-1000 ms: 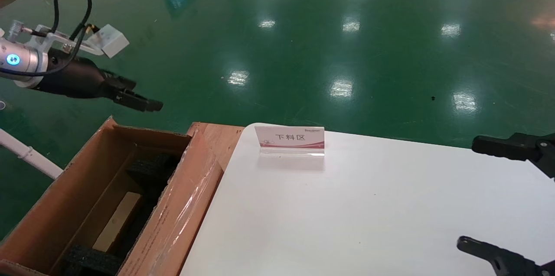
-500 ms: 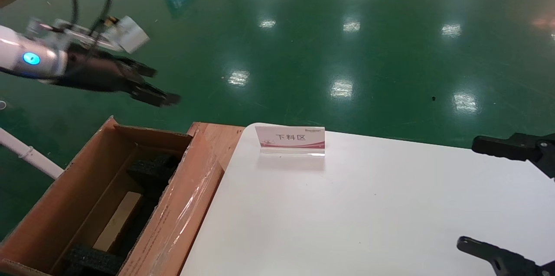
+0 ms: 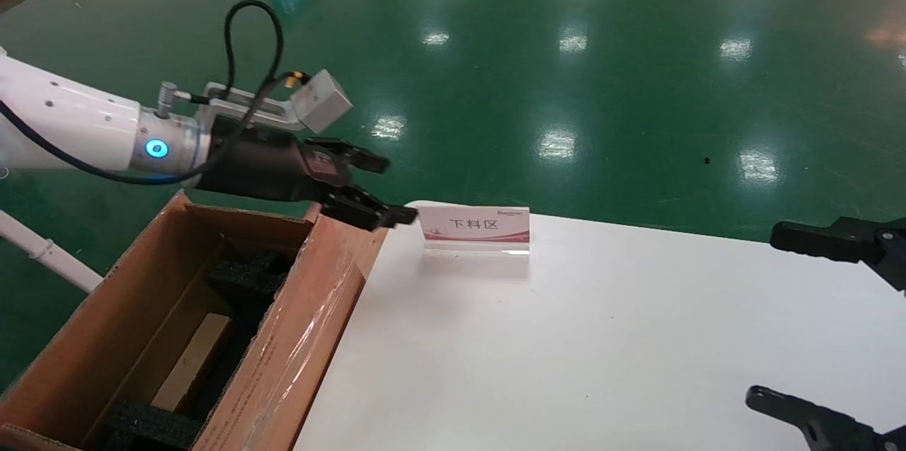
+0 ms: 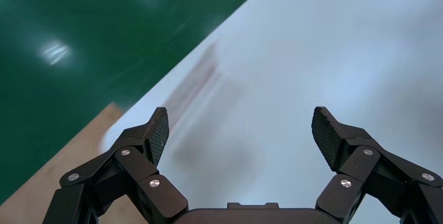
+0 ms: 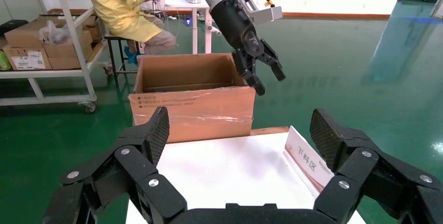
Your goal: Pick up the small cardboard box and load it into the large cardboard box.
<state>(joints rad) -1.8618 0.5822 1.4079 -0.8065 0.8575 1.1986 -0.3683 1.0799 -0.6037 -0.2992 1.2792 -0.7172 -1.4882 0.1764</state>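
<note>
Presently left gripper [image 3: 382, 189], fingers spread and empty, hovers above large cardboard box [image 3: 283, 359] corner; right gripper [image 5: 240, 130] spread, parked.

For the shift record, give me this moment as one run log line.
left gripper: open, empty, above far table corner | right gripper: open, parked | small cardboard box: inside large cardboard box

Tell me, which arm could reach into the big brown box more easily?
Left. The left gripper, fingers open, hovers right by the big box's far corner. The right gripper hangs at the table's opposite side, far from the box.
</note>
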